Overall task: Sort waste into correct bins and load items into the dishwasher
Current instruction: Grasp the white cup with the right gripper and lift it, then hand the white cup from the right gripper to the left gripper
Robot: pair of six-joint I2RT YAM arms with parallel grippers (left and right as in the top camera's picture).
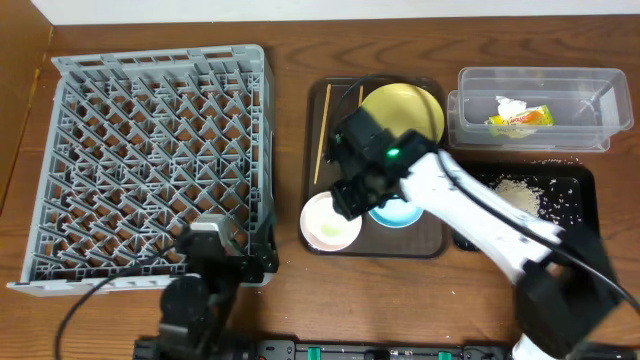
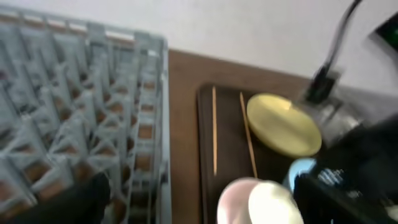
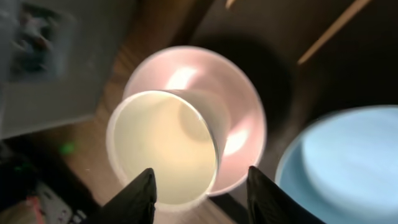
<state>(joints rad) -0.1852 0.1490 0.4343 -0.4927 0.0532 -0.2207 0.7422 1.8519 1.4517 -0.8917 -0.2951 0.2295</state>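
Both fingers [image 3: 142,194] of the right claw [image 3: 200,196] are spread wide with nothing pinched, hanging just over the cream cup [image 3: 163,148] that's leaning inside the pink bowl [image 3: 239,124]. The blue bowl [image 3: 336,162] sits right beside it and the dish rack [image 1: 150,150] is further out. The risk looks like a finger catching the bowl's rim too, dragging both or tipping the cup.

Rack [image 1: 150,160] left of tray [image 1: 342,105]
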